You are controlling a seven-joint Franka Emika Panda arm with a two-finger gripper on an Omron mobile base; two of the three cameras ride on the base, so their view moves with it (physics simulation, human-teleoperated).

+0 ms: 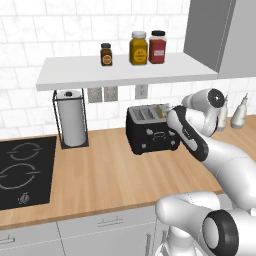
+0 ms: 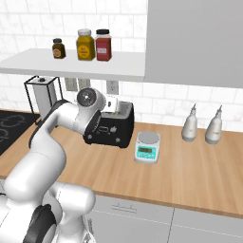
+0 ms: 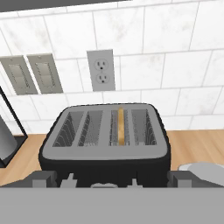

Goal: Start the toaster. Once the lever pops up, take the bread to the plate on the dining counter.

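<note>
Bread (image 3: 120, 127) in toaster (image 3: 105, 151) slot

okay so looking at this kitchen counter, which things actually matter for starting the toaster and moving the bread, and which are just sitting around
Part of the job:
- toaster
- bread, standing in the third slot from the left in the hand view
- claw, open, just in front of the toaster

Just lying about:
- paper towel roll
- three spice jars on the shelf
- kitchen scale
- two spray bottles
- cooktop

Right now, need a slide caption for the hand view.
Open gripper poised over the black four-slot toaster, bread in one slot, wall outlet behind.
</note>
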